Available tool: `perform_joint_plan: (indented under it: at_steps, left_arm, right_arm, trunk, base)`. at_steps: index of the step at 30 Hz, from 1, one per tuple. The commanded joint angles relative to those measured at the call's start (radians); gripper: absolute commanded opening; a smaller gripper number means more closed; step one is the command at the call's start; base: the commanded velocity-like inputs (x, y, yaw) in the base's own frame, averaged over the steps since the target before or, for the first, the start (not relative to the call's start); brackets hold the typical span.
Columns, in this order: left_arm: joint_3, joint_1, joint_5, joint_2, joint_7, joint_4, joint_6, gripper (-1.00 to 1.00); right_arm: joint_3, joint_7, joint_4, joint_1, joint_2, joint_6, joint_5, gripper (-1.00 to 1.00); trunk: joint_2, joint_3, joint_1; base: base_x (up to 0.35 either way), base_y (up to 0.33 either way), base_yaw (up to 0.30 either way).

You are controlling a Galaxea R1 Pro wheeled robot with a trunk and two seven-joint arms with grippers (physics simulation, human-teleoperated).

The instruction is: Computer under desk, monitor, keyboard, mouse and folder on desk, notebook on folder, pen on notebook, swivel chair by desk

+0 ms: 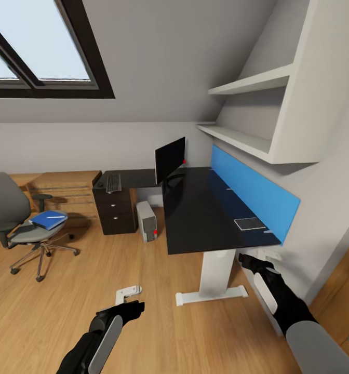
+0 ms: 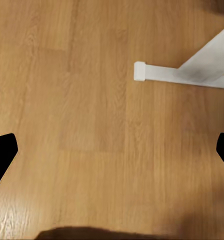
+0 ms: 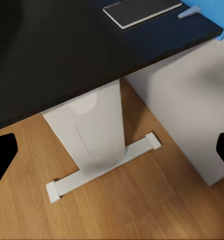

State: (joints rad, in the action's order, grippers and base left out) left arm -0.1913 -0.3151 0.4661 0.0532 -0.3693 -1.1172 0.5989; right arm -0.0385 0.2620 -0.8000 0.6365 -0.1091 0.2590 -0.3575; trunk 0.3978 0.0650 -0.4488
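**Both tools empty beside the desk**

While I hold both arms low, the left tool hangs spread over the floor and the right tool sits spread just off the desk corner — the notebook lies near it. Well apart to the left, the folder rests on the swivel chair — keyboard, monitor on the desk, computer beneath.

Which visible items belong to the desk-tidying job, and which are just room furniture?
Job: desk, monitor, keyboard, computer, swivel chair, folder, notebook.
Bystanders: oak cabinets, wall shelves, blue panel, skylight.
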Motion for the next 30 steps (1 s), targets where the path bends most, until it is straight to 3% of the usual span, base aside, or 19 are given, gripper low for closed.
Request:
perform_joint_plan:
  at_steps: [1,30]
  left_arm:
    - [-0.002,-0.001,0.010,0.000,-0.010,-0.001,0.002,1.00]
    - [0.000,-0.001,0.008,-0.006,-0.013,-0.004,-0.004,1.00]
  right_arm:
    - [-0.004,0.008,-0.003,0.000,-0.001,0.004,-0.007,1.00]
    - [-0.004,0.007,-0.005,-0.003,-0.003,-0.003,-0.005,1.00]
  trunk:
    - [0.002,0.002,-0.001]
    - [0.002,0.002,-0.001]
  base:
    - [0.308,-0.042,0.000]
    - [0.319,-0.024,0.000]
